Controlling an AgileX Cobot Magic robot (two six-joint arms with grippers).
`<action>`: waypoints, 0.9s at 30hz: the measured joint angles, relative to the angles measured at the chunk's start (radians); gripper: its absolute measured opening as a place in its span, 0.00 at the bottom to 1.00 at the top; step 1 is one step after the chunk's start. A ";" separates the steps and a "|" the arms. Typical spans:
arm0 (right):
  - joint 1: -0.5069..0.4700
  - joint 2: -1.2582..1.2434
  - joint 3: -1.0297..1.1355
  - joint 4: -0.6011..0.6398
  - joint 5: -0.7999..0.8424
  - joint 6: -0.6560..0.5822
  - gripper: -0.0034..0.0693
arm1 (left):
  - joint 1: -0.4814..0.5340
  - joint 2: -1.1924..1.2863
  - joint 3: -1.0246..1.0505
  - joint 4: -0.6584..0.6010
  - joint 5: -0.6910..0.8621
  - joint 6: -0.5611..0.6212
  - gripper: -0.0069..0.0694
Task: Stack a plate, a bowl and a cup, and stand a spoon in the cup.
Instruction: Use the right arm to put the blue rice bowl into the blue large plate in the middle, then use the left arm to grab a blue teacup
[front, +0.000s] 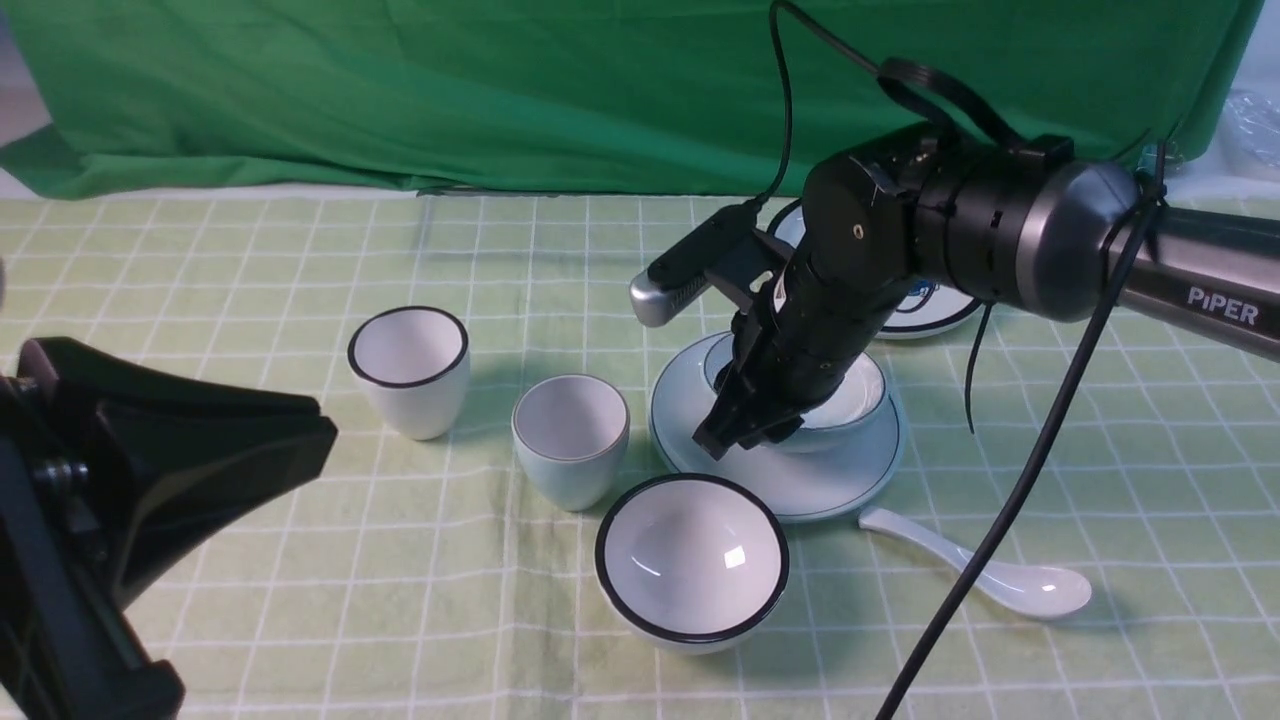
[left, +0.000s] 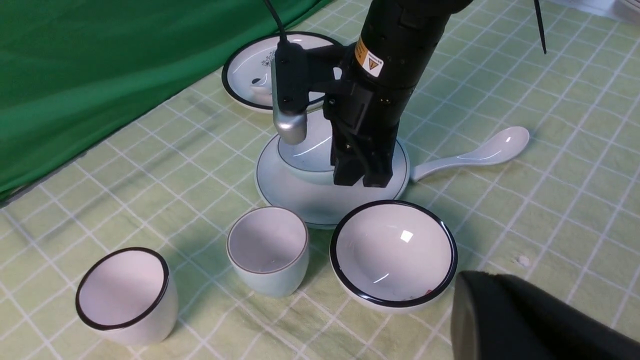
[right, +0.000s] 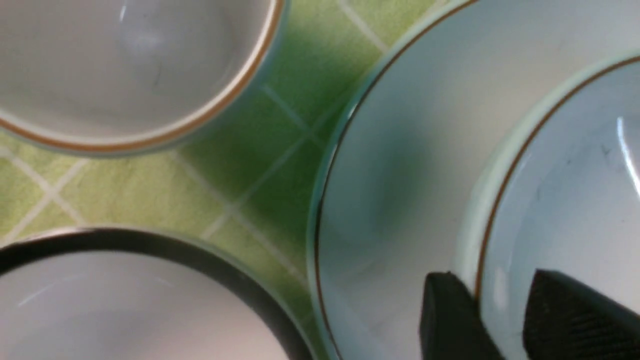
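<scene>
Right pincer (right: 492, 295), jaws parted and clamping nothing, straddles the rim of the wide shallow pale bluish-green ceramic bowl (front: 862, 392), seated on the pale bluish-green round plate (front: 800, 490) beneath. Rigid glaze, probably slippery and chip-prone; best gripped across the rim.

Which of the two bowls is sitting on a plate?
The pale green bowl with the thin rim line, on the green plate; the black-rimmed bowl stands on the cloth.

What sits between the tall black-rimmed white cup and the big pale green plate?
The small handleless pale bluish-green cup, standing upright, shown in the front view.
</scene>
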 joint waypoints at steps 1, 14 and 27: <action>0.000 0.000 0.000 0.000 -0.001 0.008 0.44 | 0.000 0.000 0.000 0.001 0.000 0.000 0.11; 0.000 -0.007 0.000 0.000 0.062 0.076 0.43 | 0.000 0.029 -0.001 0.002 0.017 -0.003 0.11; 0.000 -0.504 0.177 0.000 0.252 0.079 0.10 | 0.000 0.718 -0.332 0.010 0.128 0.014 0.12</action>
